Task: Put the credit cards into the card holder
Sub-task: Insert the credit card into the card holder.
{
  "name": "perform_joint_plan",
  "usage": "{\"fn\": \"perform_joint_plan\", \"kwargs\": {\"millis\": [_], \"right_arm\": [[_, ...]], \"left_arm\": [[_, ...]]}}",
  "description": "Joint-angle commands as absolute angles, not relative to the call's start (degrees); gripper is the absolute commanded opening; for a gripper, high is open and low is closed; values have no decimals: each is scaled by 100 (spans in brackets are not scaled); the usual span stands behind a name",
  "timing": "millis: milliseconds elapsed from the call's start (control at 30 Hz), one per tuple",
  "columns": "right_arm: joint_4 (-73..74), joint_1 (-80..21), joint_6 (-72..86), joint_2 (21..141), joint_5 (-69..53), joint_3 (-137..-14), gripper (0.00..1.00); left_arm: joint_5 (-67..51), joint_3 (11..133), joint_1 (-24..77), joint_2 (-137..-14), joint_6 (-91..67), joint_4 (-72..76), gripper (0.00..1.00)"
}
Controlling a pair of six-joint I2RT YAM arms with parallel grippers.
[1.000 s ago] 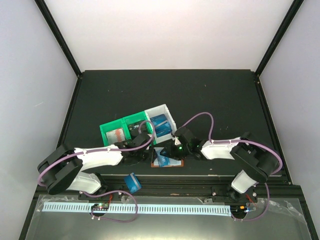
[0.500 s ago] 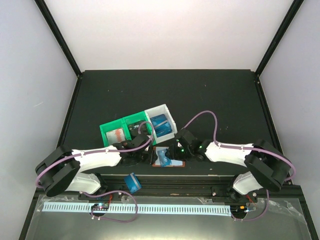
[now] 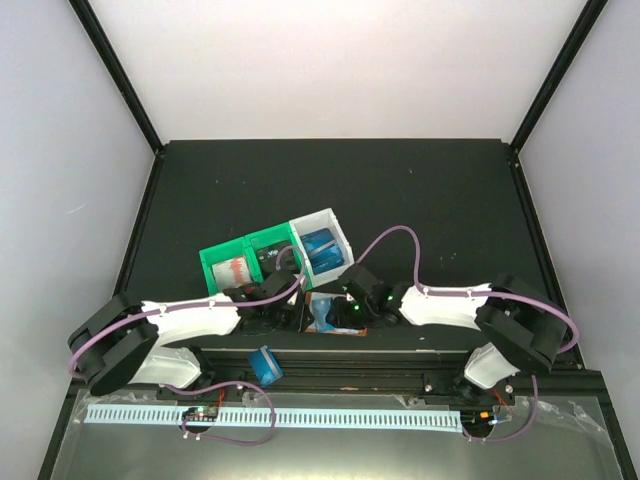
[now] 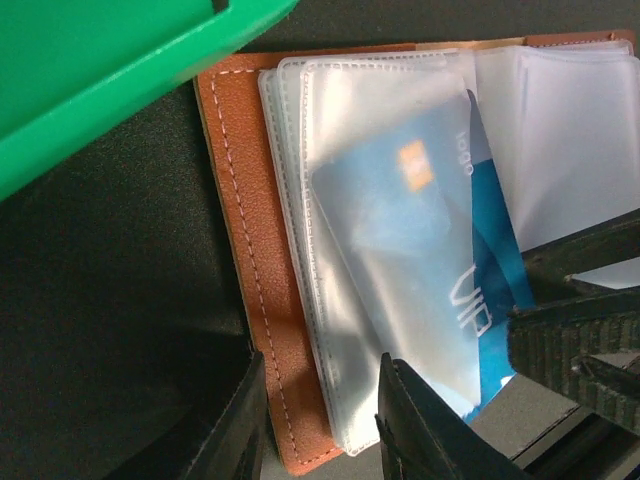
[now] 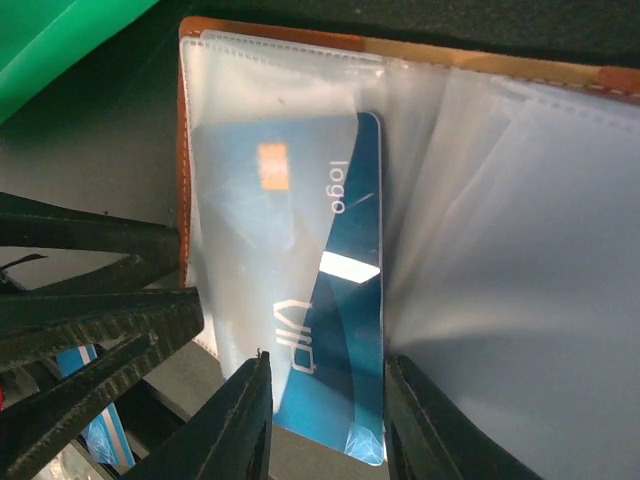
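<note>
The card holder lies open on the table near its front edge, a blue card partly inside one clear pocket. The left gripper is released, fingers apart around the holder's corner. The right gripper straddles the card's free end, and I cannot tell whether it grasps it

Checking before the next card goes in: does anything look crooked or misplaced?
Yes. The blue card sits tilted in the card holder's clear pocket, with one end sticking out. A loose blue card lies past the table's near edge.
</note>
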State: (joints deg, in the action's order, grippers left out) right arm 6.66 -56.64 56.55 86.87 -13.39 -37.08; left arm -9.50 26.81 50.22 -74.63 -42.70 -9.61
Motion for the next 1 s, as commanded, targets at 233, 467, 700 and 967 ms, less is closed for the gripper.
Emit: {"fn": "perform_joint_plan", "kwargs": {"millis": [233, 467, 700, 967], "right_arm": [[355, -5858, 5478, 8861, -1153, -4016, 34], [1414, -6174, 4991, 8266, -3, -4061, 37], [1780, -6476, 4582, 8450, 281, -4246, 36], [2225, -6783, 4629, 8907, 741, -4627, 45]], "left_arm": [[-1220, 2580, 5056, -7549, -4350, -817, 31], [-903, 2592, 5054, -7374, -4250, -1057, 32], [-971, 2602, 5054, -7441, -4256, -983, 32], [-943, 2584, 5054, -7419, -4248, -1032, 35]]}}
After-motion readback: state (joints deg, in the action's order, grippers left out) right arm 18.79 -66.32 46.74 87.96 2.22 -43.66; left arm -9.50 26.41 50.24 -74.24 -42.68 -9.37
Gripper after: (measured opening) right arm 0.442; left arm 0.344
